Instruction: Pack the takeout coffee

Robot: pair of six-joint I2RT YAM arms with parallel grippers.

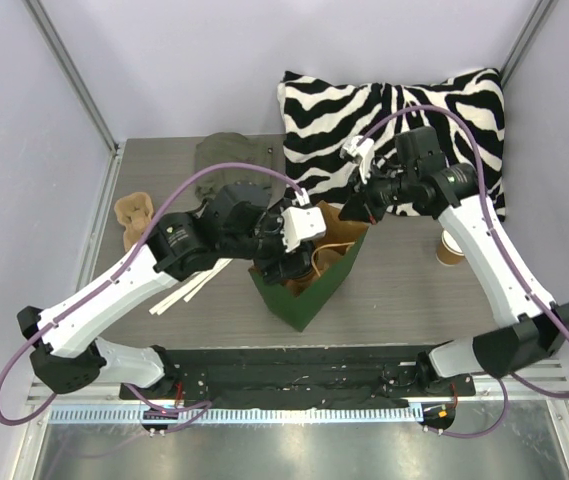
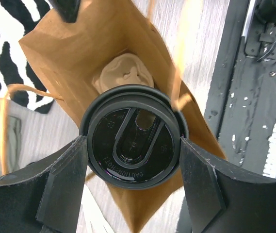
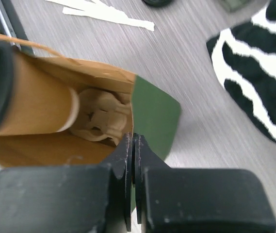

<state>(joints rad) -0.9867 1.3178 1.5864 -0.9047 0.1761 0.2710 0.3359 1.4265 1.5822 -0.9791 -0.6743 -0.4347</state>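
The takeout coffee, a tan cup [image 3: 36, 104] with a round black lid [image 2: 134, 138], is held in my left gripper [image 2: 134, 145], whose fingers [image 2: 70, 165] press the lid's two sides. It hangs in the mouth of the open green bag [image 1: 309, 305], whose inside is brown [image 2: 70, 43]. A tan pulp tray [image 2: 125, 73] lies at the bag's bottom, below the cup. My right gripper [image 3: 135, 145] is shut on the bag's green wall [image 3: 152, 116] at its far rim; in the top view it [image 1: 359, 212] is at the bag's back right corner.
A lidless tan cup [image 1: 450, 247] stands right of the bag. A tan pulp piece [image 1: 134, 215] and pale strips [image 1: 189, 290] lie to the left. An olive cloth [image 1: 234, 155] and a zebra pillow [image 1: 394, 120] lie at the back.
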